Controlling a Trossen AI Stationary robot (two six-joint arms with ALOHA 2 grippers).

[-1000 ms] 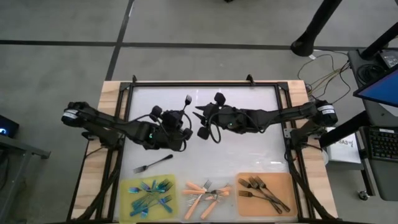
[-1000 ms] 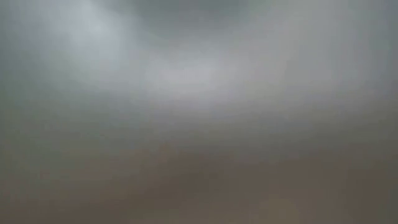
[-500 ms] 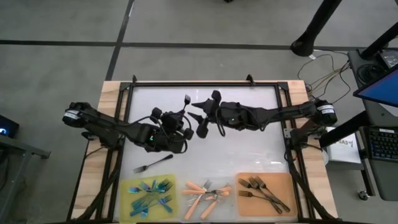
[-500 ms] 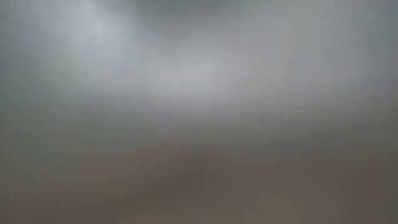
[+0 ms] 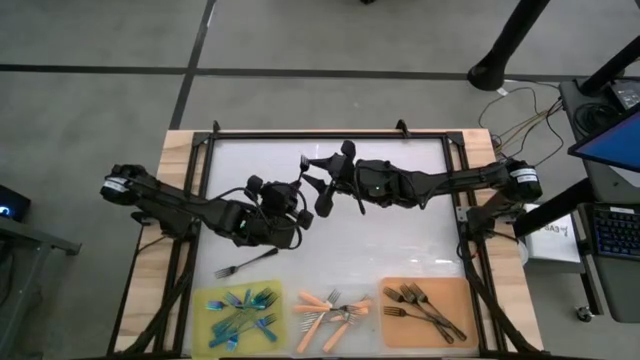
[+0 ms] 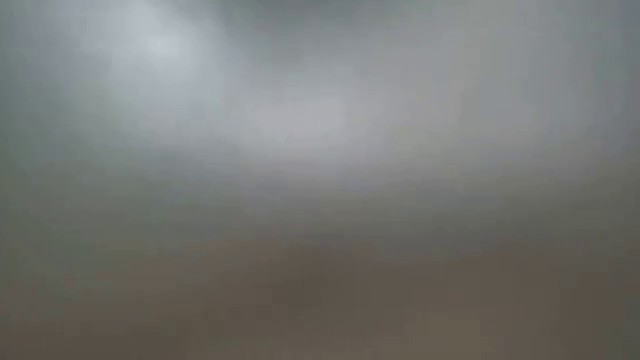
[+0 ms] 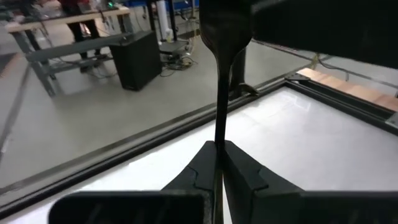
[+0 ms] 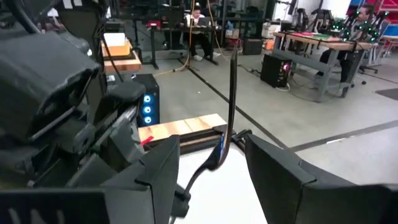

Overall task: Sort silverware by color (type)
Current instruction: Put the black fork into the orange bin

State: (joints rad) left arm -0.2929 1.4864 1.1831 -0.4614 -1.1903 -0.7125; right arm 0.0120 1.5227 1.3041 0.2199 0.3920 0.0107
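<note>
Forks are being sorted by colour. High view: the left gripper (image 5: 297,189), clamped on a dark fork (image 5: 304,163), offers it to the right gripper (image 5: 322,180), whose fingers stand apart around it, apparently for a handover. One dark fork (image 5: 245,263) lies loose. Three piles sit near the front edge: teal forks (image 5: 243,308), orange forks (image 5: 330,309) and roughly four dark forks (image 5: 420,305); teal and orange overlap too much to count. Low view: nothing discernible. Left wrist view: the fingers (image 7: 200,172) pinch the handle upright. Right wrist view: the fork stands between spread fingers (image 8: 283,171).

high: looked straight down over whole table (image 5: 400,215) | low: blurred out | 2 wrist views: close, both saw dark fork (image 7: 221,93)
</note>
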